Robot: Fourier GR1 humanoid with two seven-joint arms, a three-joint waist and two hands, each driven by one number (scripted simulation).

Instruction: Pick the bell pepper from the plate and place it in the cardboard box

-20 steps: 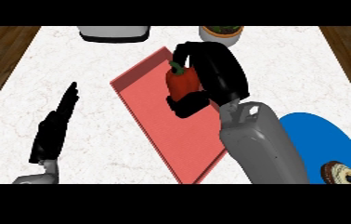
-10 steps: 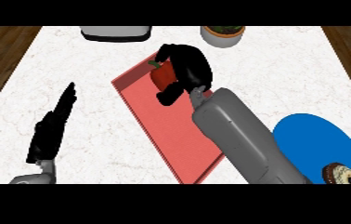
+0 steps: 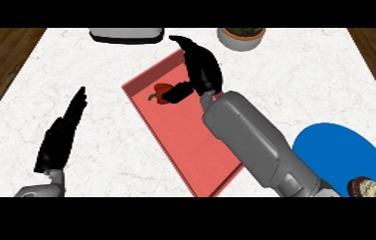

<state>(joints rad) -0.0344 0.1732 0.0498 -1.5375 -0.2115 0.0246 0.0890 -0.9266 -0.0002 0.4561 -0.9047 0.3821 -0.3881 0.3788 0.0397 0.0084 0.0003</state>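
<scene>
**Right hand over the red tray, pepper beside its thumb**

Now the right hand point(image 3: 200, 67) lies stretched across the upper part of the red tray point(image 3: 183, 154), its fingers straight and pointing away toward the back of the counter. The red bell pepper point(image 3: 161, 92) sits on the tray just left of that hand, with the thumb reaching down against it; whether the thumb truly pinches it, I cannot tell. The left hand point(image 3: 62, 134) rests open on the white counter point(image 3: 308, 84), well left of the tray. A blue plate point(image 3: 334, 154) shows at lower right, a potted plant point(image 3: 241, 37) at the back, and a grey appliance point(image 3: 126, 34) beside it.
</scene>
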